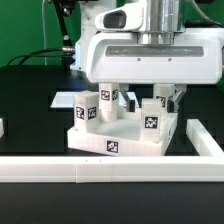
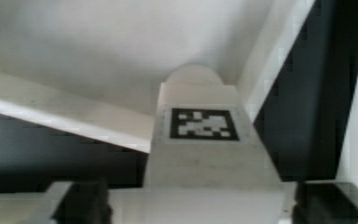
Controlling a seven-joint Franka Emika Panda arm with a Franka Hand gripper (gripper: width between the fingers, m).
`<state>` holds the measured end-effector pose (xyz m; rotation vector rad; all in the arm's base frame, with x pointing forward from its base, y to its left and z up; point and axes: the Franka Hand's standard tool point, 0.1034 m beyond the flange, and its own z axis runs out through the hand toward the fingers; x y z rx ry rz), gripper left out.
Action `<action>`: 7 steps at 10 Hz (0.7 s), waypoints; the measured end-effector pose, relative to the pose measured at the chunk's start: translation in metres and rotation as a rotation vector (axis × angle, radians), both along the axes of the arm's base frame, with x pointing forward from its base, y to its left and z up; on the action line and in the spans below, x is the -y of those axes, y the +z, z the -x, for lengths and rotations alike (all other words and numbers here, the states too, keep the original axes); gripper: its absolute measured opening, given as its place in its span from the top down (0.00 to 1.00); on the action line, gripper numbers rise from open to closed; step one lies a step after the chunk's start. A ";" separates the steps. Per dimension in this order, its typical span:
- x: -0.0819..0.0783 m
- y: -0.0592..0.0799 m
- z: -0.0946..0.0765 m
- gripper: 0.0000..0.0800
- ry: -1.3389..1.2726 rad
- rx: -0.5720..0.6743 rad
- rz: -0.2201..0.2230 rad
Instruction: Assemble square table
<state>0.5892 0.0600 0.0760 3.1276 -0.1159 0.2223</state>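
The white square tabletop (image 1: 125, 142) lies on the black table with a tag on its front side. Two white tagged legs (image 1: 88, 110) (image 1: 106, 99) stand upright at its corners on the exterior view's left. My gripper (image 1: 150, 100) hangs over the tabletop's near corner on the exterior view's right, where another leg (image 1: 158, 106) stands. In the wrist view, a white leg (image 2: 202, 125) with a tag fills the gap between my two dark fingers (image 2: 83, 205), and my gripper (image 2: 202, 208) is closing on it. The leg's lower end points into the tabletop's inside corner (image 2: 140, 40).
The long white L-shaped border wall (image 1: 100, 168) runs along the front and up the exterior view's right (image 1: 205, 140). The marker board (image 1: 64, 100) lies flat behind the tabletop on the left. A small white piece (image 1: 2, 127) sits at the left edge.
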 end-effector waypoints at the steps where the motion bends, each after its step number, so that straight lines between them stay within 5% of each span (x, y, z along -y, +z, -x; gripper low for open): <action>1: 0.000 0.000 0.000 0.64 -0.015 0.000 -0.002; 7: -0.002 0.000 0.000 0.64 -0.377 0.009 -0.062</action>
